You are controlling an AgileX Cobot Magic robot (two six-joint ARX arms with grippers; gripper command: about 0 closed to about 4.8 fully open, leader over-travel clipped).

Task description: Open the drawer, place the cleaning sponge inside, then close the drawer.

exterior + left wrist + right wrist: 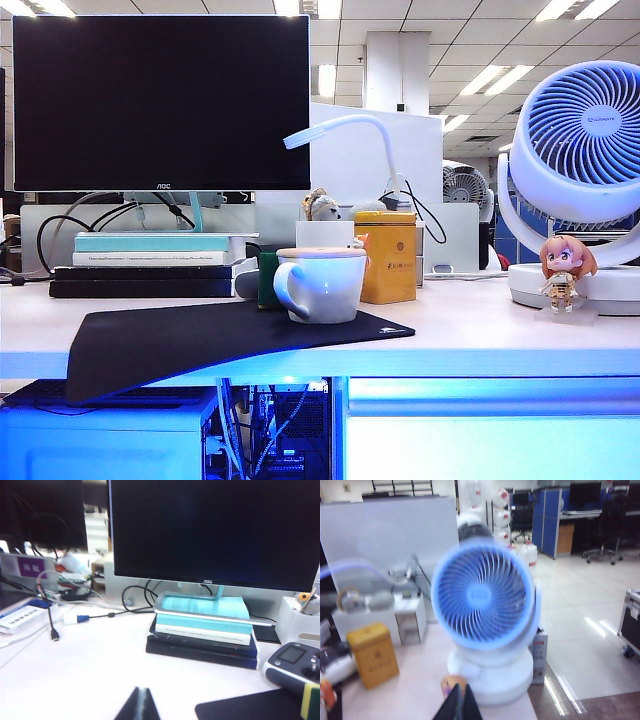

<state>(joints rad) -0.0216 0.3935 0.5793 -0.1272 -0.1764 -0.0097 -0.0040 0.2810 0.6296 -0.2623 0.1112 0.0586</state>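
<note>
Drawer (490, 430) sits shut below the worktop (480, 330); left gripper (139, 705) and right gripper (459, 705) hover above with fingers clenched, empty, sponge (311, 704) unreached.

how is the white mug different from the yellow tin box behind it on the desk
The white mug is round, with a handle on its side; the yellow tin box is square-sided with no handle. The mug stands on the black mat, the tin on bare desk behind it, and the tin stands taller. Both are upright.
</note>
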